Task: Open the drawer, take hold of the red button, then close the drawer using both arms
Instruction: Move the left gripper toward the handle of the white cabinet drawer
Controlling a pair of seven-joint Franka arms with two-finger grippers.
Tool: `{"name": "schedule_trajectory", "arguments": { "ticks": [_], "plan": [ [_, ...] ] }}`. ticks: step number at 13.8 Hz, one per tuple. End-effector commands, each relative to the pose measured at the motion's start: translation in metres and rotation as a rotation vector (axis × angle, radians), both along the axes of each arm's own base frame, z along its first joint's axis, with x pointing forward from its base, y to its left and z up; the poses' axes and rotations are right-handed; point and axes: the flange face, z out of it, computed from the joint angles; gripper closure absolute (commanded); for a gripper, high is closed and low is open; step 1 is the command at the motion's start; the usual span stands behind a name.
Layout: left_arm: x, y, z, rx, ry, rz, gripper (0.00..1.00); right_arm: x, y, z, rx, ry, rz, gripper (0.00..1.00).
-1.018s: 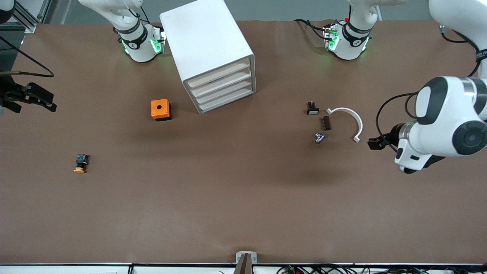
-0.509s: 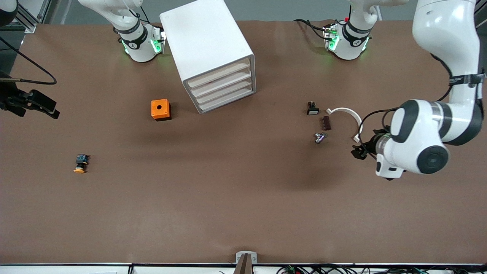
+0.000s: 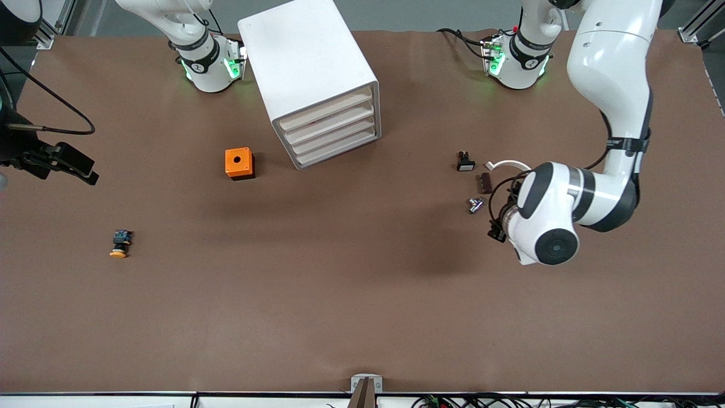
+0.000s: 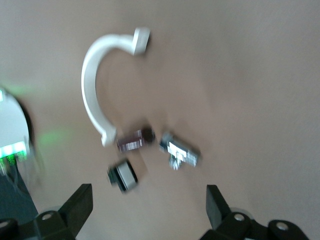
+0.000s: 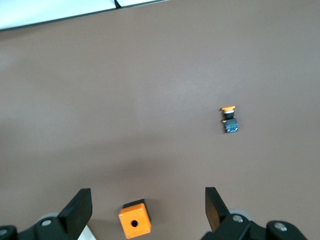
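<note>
Currently, cabinet [image 3: 315, 76]: upper centre, drawers shut.
Left gripper [image 4: 149, 210]: fingers apart, over small parts [image 3: 477, 205].
Right gripper [image 5: 149, 212]: fingers apart, frame edge.

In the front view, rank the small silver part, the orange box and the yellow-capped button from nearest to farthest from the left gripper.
The left gripper is open, over the table toward the left arm's end.
1. Small silver part: right beside that gripper.
2. Orange box: mid-table, beside the white drawer cabinet.
3. Yellow-capped button: toward the right arm's end.
</note>
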Motion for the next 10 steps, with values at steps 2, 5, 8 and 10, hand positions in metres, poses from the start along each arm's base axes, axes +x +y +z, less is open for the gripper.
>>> {"name": "schedule_trajectory", "arguments": {
  "ticks": [2, 5, 8, 10],
  "plan": [
    [-0.009, -0.039, -0.021, -0.03, 0.127, 0.305, 0.0, 0.01, 0.03, -0.009, 0.032, 0.016, -0.195, 0.0],
    [-0.02, -0.077, -0.024, -0.096, 0.239, 0.464, 0.0, 0.017, 0.054, -0.016, 0.059, -0.002, -0.371, 0.0],
    [-0.033, -0.117, -0.023, -0.12, 0.37, 0.618, 0.0, 0.02, 0.073, -0.026, 0.059, 0.006, -0.402, 0.0],
    [-0.046, -0.148, -0.028, -0.13, 0.465, 0.683, 0.0, 0.021, 0.08, -0.031, 0.055, 0.018, -0.39, 0.0]
  ]
}}
